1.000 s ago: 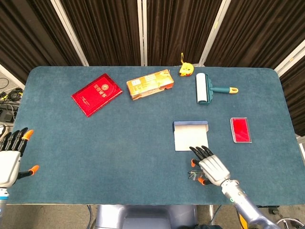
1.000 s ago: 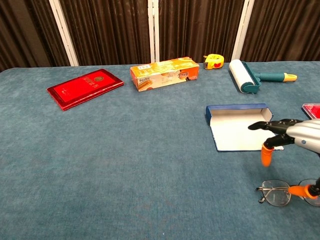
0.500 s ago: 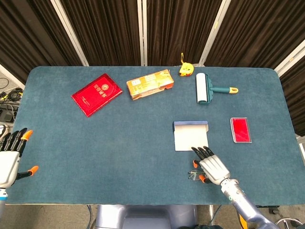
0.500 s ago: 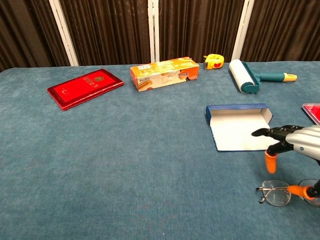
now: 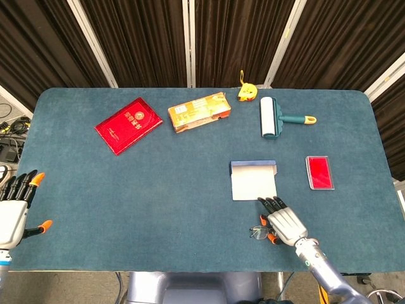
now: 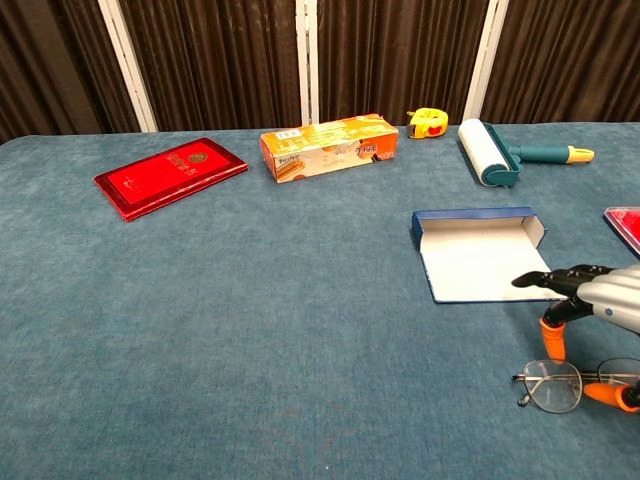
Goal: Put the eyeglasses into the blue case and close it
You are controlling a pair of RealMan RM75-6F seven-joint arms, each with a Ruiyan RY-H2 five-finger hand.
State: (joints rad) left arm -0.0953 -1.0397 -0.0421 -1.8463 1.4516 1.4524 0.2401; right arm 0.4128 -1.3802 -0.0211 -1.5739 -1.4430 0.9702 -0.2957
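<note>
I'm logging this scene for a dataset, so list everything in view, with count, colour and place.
Eyeglasses: one, thin dark frame, near edge of the table, under the right hand.
Blue case: one, blue with white lining, lying open just beyond the eyeglasses.
Red booklet: one, red, far left.
Orange box: one, orange, far centre.
Tape measure: one, yellow, far edge.
Lint roller: one, white roll with teal handle, far right.
Red card: one, red, right of the case.
Table: one, blue-green cloth top.
Left hand: open, off the left near corner.
Right hand: fingers spread over the eyeglasses; a grip is not visible.
</note>
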